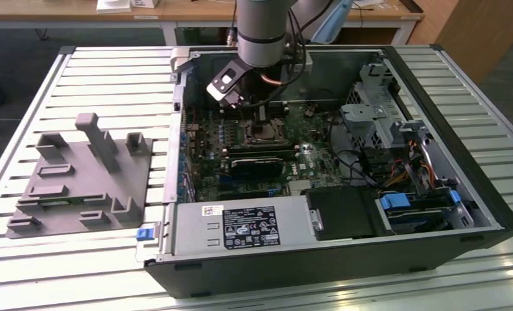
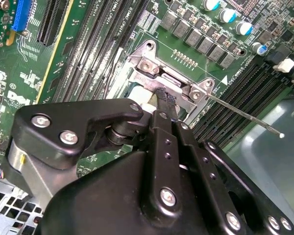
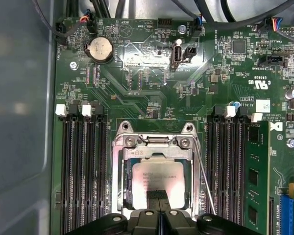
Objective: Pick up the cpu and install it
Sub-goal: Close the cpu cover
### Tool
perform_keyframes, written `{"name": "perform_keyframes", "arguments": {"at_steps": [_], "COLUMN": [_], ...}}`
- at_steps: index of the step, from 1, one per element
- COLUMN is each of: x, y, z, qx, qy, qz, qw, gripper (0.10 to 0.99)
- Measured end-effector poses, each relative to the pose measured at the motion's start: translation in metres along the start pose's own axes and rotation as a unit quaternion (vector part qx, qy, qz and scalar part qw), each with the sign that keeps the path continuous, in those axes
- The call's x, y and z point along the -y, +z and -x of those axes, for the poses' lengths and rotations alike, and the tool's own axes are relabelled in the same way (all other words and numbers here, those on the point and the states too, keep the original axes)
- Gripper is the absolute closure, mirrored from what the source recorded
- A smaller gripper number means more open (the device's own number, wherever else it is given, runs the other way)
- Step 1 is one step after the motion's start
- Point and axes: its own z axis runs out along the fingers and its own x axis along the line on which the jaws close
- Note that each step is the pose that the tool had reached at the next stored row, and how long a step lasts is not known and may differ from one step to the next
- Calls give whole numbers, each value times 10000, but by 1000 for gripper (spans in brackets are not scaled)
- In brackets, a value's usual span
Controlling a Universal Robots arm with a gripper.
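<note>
Gripper [image 3: 159, 196] fingers apparently closed together, tips on cpu [image 3: 159, 178], in socket [image 3: 118, 169]

An open black computer case [image 1: 464, 194] lies on its side on the slatted desk [image 1: 109, 84], surrounding the end effector [image 1: 261, 120]. Directly beneath the end effector sits the green circuit board [image 3: 152, 98] with its metal-framed socket [image 3: 118, 166], flanked by dark memory slots [image 3: 83, 171]. A grey studded tray [image 1: 74, 188] rests on the desk close beside the case, toward the exterior view's left. A silver power supply [image 1: 238, 227] fills the case's near corner.
</note>
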Motion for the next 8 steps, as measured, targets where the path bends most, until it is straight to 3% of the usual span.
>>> {"name": "perform_keyframes", "arguments": {"at_steps": [8], "x": [-18], "y": [18], "z": [-10], "qx": [-2], "qy": [0], "qz": [0], "qw": [10000], "gripper": [980]}}
